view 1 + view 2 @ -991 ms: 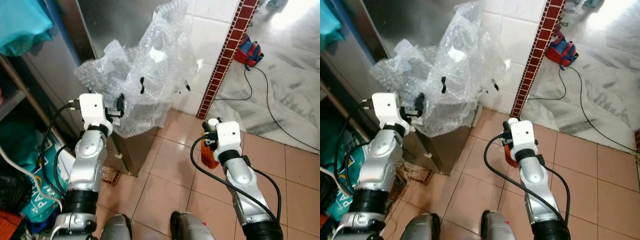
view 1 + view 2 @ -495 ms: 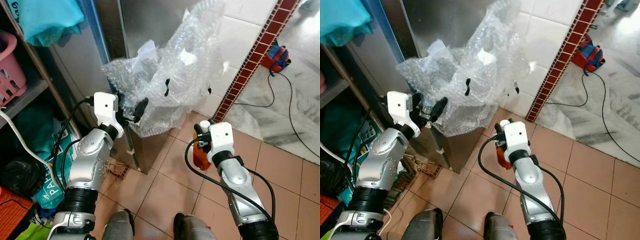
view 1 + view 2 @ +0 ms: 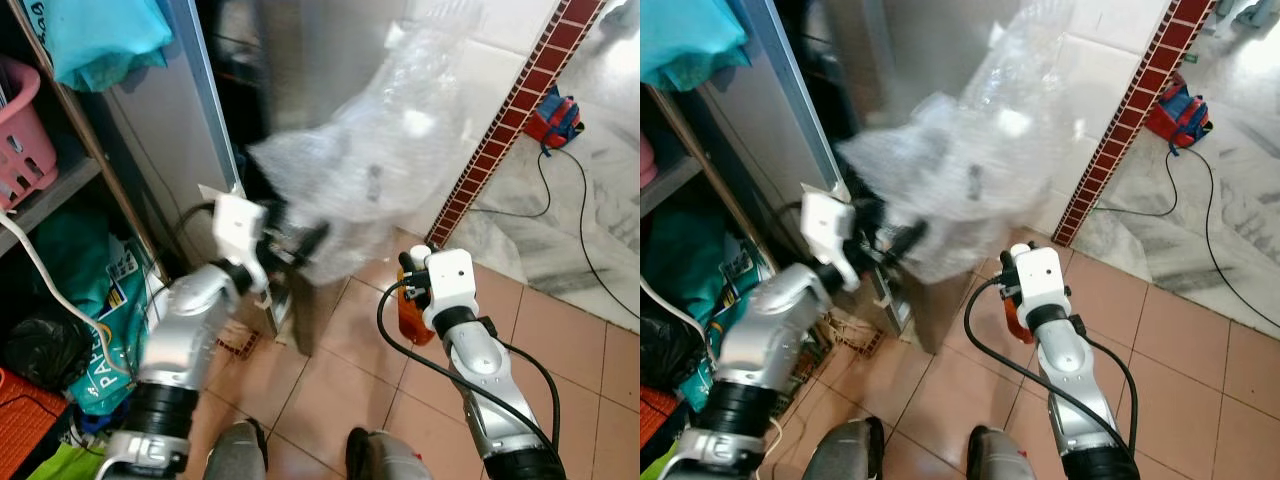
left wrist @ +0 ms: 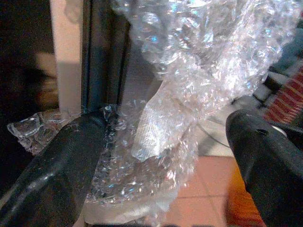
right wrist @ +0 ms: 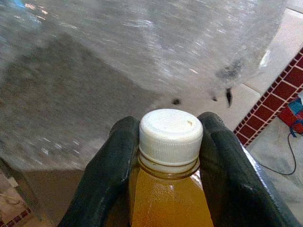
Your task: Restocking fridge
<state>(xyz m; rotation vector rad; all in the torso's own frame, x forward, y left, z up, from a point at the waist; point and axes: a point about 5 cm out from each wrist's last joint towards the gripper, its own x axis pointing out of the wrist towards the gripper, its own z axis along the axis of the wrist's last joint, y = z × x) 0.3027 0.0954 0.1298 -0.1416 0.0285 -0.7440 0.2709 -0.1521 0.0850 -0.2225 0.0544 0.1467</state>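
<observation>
Two silver arms reach forward in the lower half of the frame, one on each side. At the far left edge stands a shelf unit holding one pink basket (image 3: pixel 18 130) at upper left, with one turquoise cloth (image 3: pixel 95 35) above it and a teal printed bag (image 3: pixel 105 325) on the floor at lower left. One white cable (image 3: pixel 60 300) curves across that corner.

Just right of the shelf, the steel fridge door (image 3: pixel 330 60) stands ajar, a dark gap showing along its left edge. One large sheet of bubble wrap (image 3: pixel 385 150) hangs blurred over the door's front, centre frame. The left gripper (image 3: pixel 300 245) is at the door's lower edge; in the left wrist view its two black fingers (image 4: pixel 52 175) are spread apart with bubble wrap and the door edge between them, gripping nothing firmly that can be seen.

Right of centre, the right gripper (image 5: pixel 168 156) is held over the terracotta floor tiles (image 3: pixel 580 340), its two fingers (image 5: pixel 106 170) clenched around the neck of one orange juice bottle (image 5: pixel 170 198) with a white cap (image 5: pixel 170 135); the bottle is upright, near the door.

At upper right, one strip of red brick tiles (image 3: pixel 510 115) runs diagonally, one black cord (image 3: pixel 580 250) trails over marble floor, and one red and blue bag (image 3: pixel 552 115) lies beside the strip.
</observation>
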